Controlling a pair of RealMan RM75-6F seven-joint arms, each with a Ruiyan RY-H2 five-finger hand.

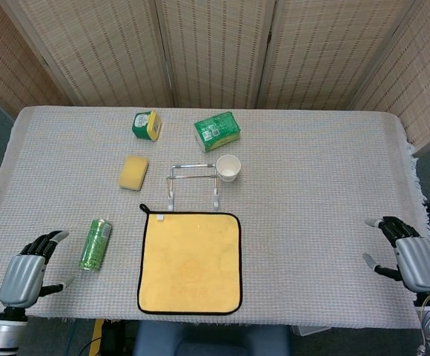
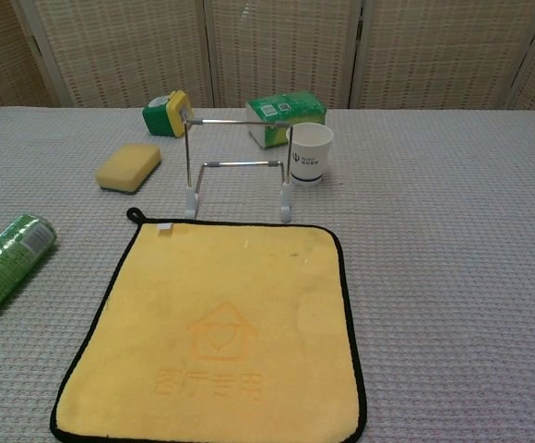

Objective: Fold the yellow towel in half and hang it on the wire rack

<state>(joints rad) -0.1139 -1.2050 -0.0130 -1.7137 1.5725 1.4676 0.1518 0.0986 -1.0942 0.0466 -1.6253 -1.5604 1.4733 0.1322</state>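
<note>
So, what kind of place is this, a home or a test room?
Most likely a staged test room, not a real home. The table stands before woven folding screens, and household things, a sponge, a paper cup and a yellow towel, are laid out neatly apart.

Towel [image 1: 190,262] flat at table [image 1: 311,185] front-centre; wire rack [image 1: 193,183] just behind it, paper cup [image 1: 228,167] beside rack's right. Sponge [image 1: 133,172] left of rack; can [image 1: 96,243] lying left of towel. Tissue pack [image 1: 216,131] & small box [image 1: 147,124] further back.
</note>
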